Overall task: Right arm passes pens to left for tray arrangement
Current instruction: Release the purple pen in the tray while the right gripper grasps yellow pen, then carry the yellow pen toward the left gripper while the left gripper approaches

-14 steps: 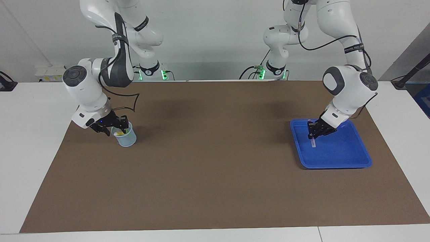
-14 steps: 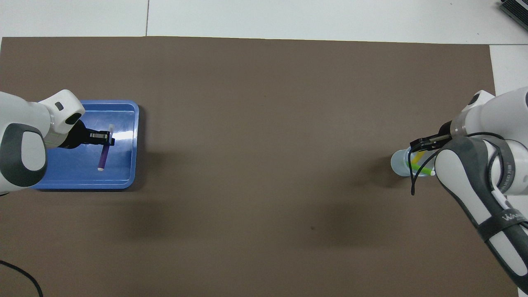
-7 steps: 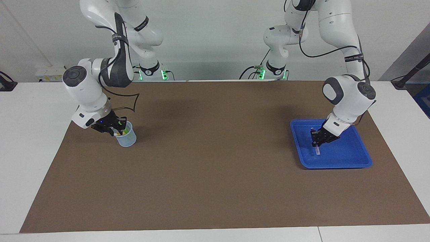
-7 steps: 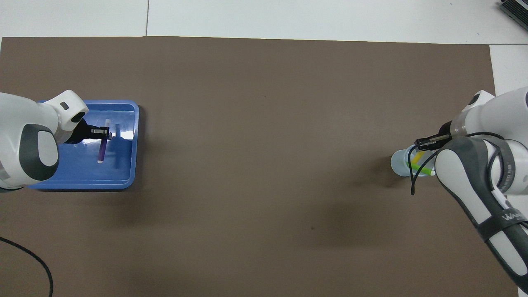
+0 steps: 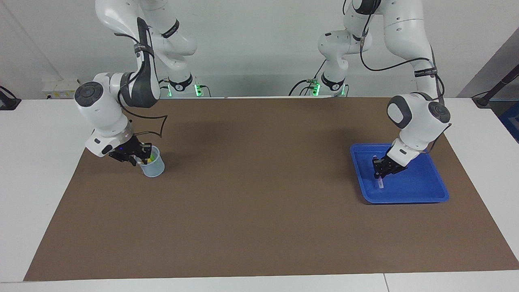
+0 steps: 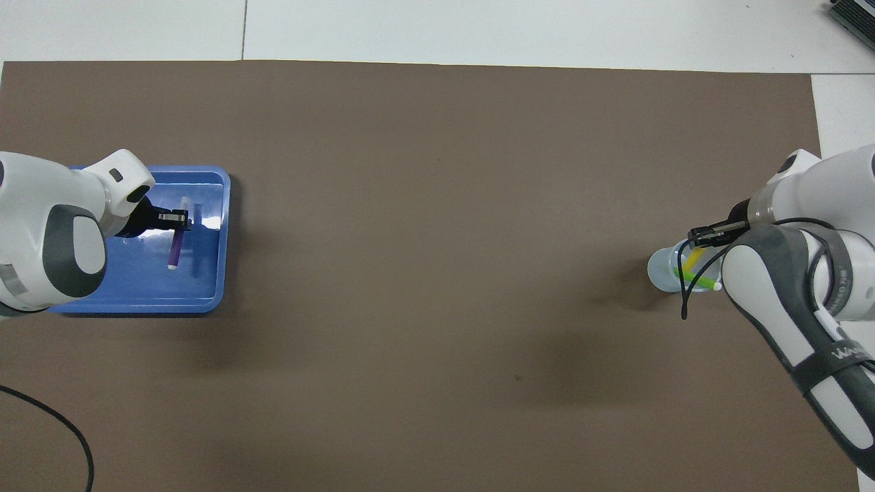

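Your left gripper is dropping lower into the blue tray than it was a second ago, fingers still pinching the purple pen near its upper end. The pen is hanging tilted, pale tip down, close to the tray floor or just touching it; I can't tell which. The tray is sitting at the left arm's end of the brown mat.

Your right gripper is staying at the mouth of the pale blue cup, at the right arm's end of the mat. Its fingers were spread wider a second ago and are now closing in. The fingertips are dipping inside the rim, right by the yellow pen, but whether they are pinching it I can't tell. The green pen is lying slantwise across the cup, pale end poking over the rim.

Meaning for the task: you are placing the first pen, not yet letting go, and you are probably starting the second pick already. Two pens are still waiting in the cup, so roughly a third is getting done.
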Tool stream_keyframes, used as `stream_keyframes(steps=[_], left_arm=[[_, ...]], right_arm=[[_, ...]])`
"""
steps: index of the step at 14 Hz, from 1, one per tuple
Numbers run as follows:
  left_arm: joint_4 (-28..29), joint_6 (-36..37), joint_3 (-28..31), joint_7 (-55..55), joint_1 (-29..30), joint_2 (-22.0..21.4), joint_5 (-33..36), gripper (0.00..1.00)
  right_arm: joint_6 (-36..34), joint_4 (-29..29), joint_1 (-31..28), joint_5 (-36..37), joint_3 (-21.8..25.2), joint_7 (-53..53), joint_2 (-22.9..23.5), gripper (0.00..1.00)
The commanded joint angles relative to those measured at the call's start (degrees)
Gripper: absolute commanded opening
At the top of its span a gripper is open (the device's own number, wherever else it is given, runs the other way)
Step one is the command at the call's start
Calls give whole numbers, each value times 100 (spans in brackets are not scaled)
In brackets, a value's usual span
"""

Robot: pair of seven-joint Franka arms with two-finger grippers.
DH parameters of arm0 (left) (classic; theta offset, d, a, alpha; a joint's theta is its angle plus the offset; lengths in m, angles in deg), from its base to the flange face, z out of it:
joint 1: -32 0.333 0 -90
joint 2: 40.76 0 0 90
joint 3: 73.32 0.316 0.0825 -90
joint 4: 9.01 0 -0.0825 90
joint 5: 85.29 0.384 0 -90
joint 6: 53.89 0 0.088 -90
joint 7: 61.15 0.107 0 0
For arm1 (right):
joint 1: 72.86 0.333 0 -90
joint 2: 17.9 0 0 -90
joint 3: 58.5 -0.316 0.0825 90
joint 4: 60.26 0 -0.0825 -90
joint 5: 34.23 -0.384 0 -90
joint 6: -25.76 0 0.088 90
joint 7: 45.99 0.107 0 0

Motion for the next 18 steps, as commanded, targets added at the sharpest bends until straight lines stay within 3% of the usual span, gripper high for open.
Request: stream_keyframes(steps=[1,3,4,5,7,8,9,10,12,18], left_arm=[[-17,-301,12,3,-22,217,113,0],[-8,-301,21,21,-22,217,113,0],[-8,-301,12,21,-22,217,113,0],[-17,-310,12,29,-22,217,113,0],[-26,-336,12,38,-22,234,113,0],[-61,-328,12,47,-30,243,113,24],[-79,-275,12,47,-22,243,113,56],[-79,-223,3,47,-30,234,113,78],[-96,-126,3,73,-30,234,113,100],[-693,726,3,56,-13,243,25,100]], right_arm=[[71,5,-108,-103,-76,-62,38,21],[-8,-13,-108,-103,-76,-54,38,10],[-34,-13,-108,-103,-85,-53,38,10],[-43,-30,-108,-103,-76,-53,29,1],[-157,-39,-108,-111,-85,-62,29,0],[-271,-74,-108,-112,-85,-62,20,0],[-463,-205,-99,-112,-94,-62,3,0],[-848,-441,-64,-120,-94,-62,-6,0],[-1465,-881,-11,-120,-129,-71,-23,0],[-2511,-1831,191,-111,-629,-124,-313,0]])
